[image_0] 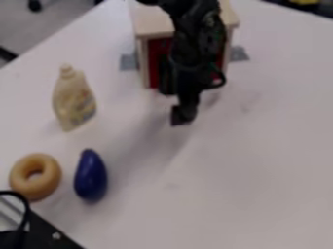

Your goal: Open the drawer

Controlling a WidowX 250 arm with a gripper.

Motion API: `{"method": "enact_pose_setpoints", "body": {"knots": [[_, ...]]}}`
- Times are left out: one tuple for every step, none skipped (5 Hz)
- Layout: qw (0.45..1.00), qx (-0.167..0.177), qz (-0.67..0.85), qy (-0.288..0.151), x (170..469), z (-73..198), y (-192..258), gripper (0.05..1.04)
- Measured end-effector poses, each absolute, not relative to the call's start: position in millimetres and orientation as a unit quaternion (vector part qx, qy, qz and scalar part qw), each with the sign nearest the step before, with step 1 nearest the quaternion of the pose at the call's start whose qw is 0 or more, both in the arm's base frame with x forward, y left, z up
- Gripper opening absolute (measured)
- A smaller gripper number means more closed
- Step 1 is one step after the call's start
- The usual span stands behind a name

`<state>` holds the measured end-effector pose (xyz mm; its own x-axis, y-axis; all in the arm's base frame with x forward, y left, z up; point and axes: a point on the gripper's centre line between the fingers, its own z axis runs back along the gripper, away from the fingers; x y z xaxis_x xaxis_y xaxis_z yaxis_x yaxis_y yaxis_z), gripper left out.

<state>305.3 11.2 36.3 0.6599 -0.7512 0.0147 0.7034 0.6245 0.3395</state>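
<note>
the red drawer [156,61] is located in the wooden cabinet [153,23] at the top of the view, its front facing the lower edge, its long axis indeterminable behind the black gripper [184,115], whose jaws are open.

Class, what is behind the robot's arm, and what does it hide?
A box, its red front showing on either side of the arm. The front's middle is covered, so any handle there cannot be seen.
</note>
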Motion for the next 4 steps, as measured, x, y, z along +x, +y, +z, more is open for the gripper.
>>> {"method": "enact_pose_setpoints", "body": {"knots": [[0.899,0.156,-0.402,-0.078,313,37,11,0.995],[0.897,0.164,-0.403,-0.08,324,36,12,0.996],[0.897,0.168,-0.403,-0.077,333,27,14,0.996],[0.9,0.17,-0.395,-0.078,341,26,18,0.955]]}}
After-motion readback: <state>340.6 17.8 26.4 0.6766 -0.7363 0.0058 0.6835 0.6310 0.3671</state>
